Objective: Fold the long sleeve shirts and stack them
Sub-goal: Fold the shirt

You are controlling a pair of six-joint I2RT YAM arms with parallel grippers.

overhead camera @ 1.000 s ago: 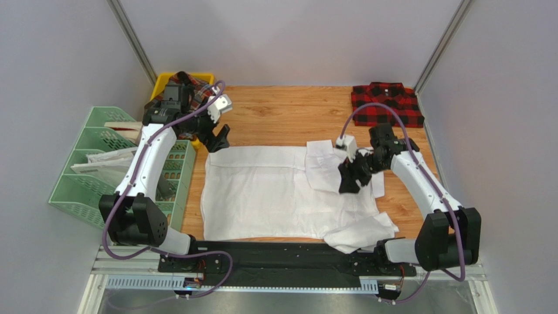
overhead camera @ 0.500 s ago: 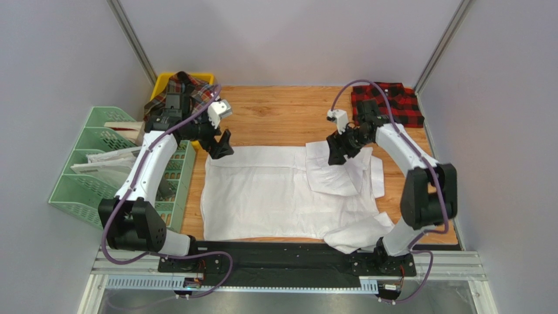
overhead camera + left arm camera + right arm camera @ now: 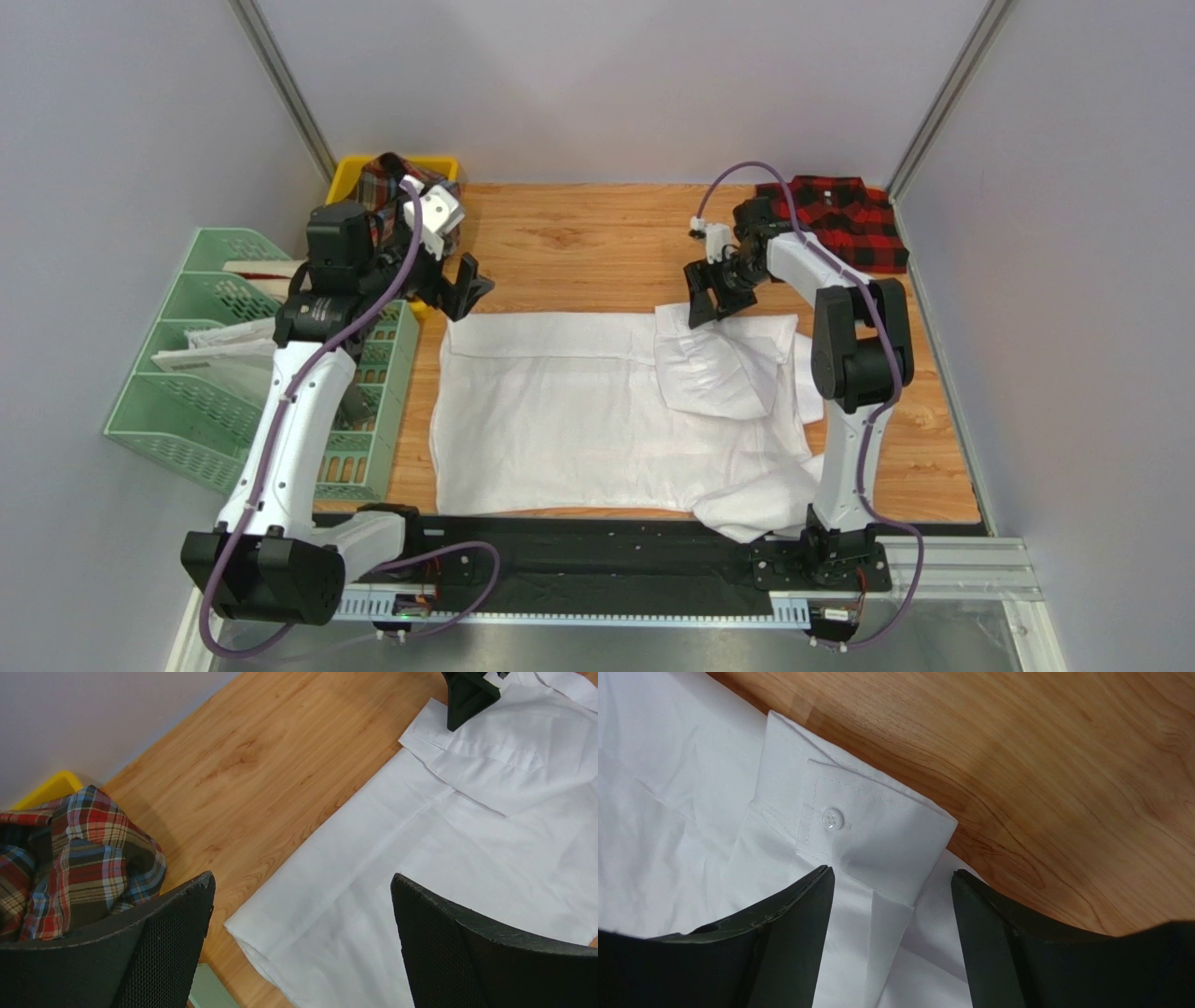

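While the wooden table (image 3: 603, 231) is carrying it all, the white shirt (image 3: 561, 406) is lying spread across its middle. Checked shirt (image 3: 849, 224) is lying at the far right corner. Tartan shirt (image 3: 77, 854) is bunching in the yellow bin (image 3: 351, 175), far left. My left pincer (image 3: 302, 938) is hovering wide apart above the white shirt's far left corner. My right pincer (image 3: 892, 903) is hanging apart, gripping nothing, over the cuff (image 3: 878, 836) and its button (image 3: 831, 819).

A green desk organizer (image 3: 169, 420) is standing at the wooden table's (image 3: 603, 238) left edge, holding white paper sheets (image 3: 225, 340); a yellow bin (image 3: 344, 175) is sitting behind it.
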